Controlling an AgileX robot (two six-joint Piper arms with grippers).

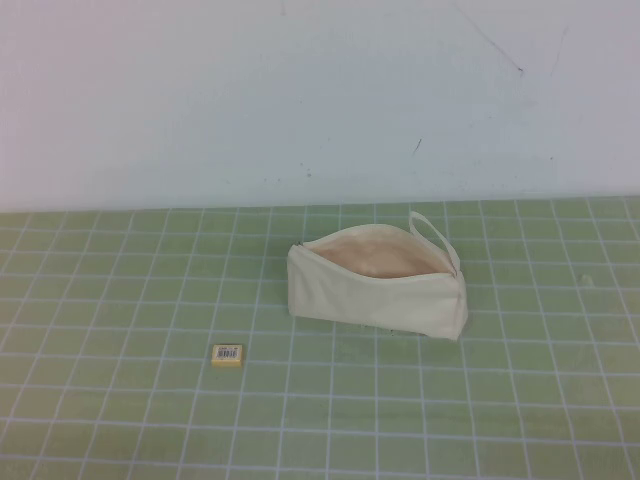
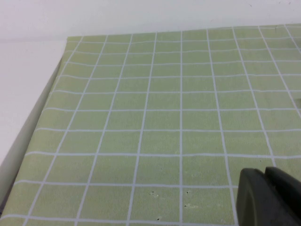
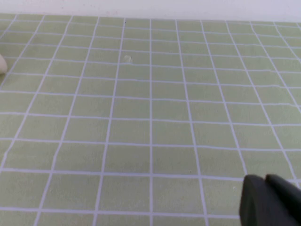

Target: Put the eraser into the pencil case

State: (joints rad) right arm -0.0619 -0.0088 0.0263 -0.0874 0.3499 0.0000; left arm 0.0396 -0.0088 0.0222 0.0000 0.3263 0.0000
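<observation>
Left gripper (image 2: 268,197) and right gripper (image 3: 270,200) each appear only as a dark corner in their own wrist views above bare green grid mat (image 1: 120,300), neither holding anything, and whether their fingers are parted cannot be told; neither appears in the high view. The eraser (image 1: 227,353), a small flat yellow block with a white label, lies on the mat near the pencil case (image 1: 375,290), off its left end and toward the robot. It is probably light, firm and slightly grippy, best pinched across its short sides, while the soft pouch, mouth open, may sag.

High view angled down, wrist views low over shared mat (image 1: 120,300)
</observation>
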